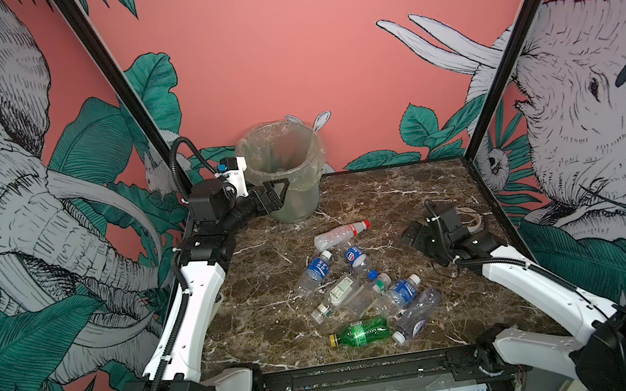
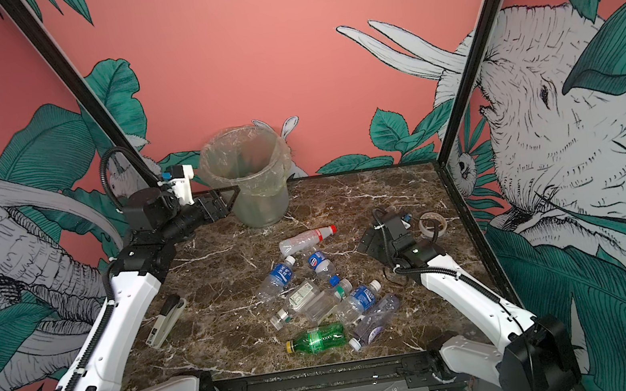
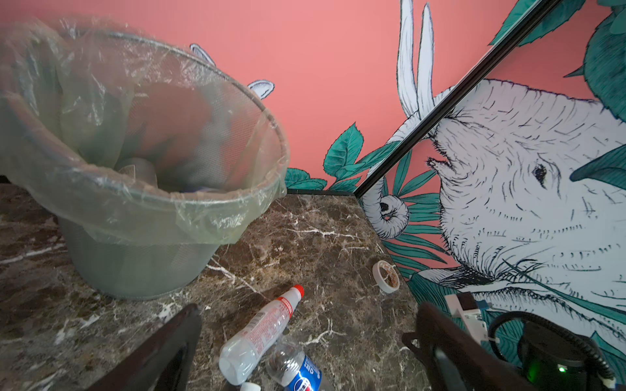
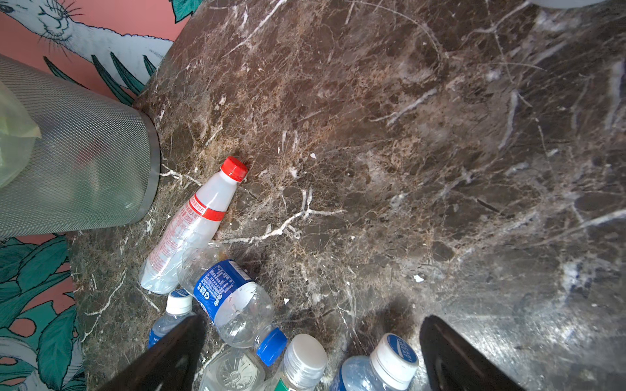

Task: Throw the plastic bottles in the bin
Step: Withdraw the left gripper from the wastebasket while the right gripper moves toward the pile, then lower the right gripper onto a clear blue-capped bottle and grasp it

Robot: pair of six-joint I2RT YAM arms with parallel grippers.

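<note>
Both grippers empty, bottle pile waiting on the table

The left gripper [image 1: 279,193] hovers right by the bin [image 1: 298,205] at the back, jaws wide apart and holding nothing. The right gripper [image 1: 414,238] hangs low, also spread open, beside the plastic bottles [image 1: 360,294] lying mid-table, probably lining up a grab. The red-capped bottle [image 1: 340,235] lies closest to the bin.

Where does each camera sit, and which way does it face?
Both top views: high over the table's near edge, facing the back wall; both arms, left gripper by the bin, right gripper by the bottles.
Left wrist: on the left arm, facing past the bin toward the side wall; its open fingers show.
Right wrist: on the right arm, facing down at the bottles; its open fingers show.
Shared: all show the red-capped bottle.
</note>
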